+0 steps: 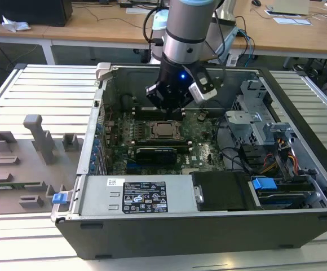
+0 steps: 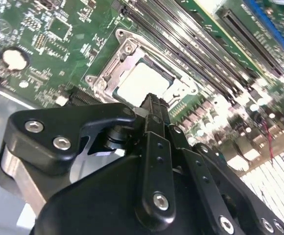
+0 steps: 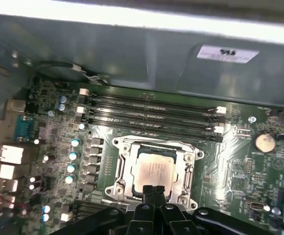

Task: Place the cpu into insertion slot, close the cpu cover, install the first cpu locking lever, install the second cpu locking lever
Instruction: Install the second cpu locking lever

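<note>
Directly beneath the closed hand (image 3: 153, 188) sits the cpu (image 3: 154, 171).

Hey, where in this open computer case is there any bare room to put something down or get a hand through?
Bare room lies outside the case: the ribbed table on the exterior view's left, beyond the grey fixture blocks. Inside, flat patches are the power supply top and the black cover beside it. Around the cpu it is crowded: the gripper hovers there, the memory slots alongside.
</note>
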Available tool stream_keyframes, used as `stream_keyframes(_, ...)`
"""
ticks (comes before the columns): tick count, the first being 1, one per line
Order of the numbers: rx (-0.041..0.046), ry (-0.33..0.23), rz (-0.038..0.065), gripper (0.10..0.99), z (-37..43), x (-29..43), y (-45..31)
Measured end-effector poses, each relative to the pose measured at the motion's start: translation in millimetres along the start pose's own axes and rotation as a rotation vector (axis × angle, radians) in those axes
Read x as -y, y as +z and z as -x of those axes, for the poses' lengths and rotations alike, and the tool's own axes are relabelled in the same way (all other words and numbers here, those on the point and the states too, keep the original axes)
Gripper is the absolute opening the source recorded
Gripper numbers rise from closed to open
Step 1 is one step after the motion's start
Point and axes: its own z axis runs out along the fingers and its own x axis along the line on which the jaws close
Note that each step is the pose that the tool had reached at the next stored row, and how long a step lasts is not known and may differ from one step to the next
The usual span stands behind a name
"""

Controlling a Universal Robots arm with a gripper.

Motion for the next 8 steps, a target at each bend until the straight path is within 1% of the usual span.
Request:
stream_keyframes(1, 0.0001, 0.000, 0.000, 0.106, -0.1, -0.2, -2.3)
stream_keyframes(2, 0.0001, 0.000, 0.000, 0.106, -0.2, -0.2, -2.8)
stream_keyframes(8, 0.0000, 0.000, 0.000, 0.106, -0.2, -0.3, -3.2)
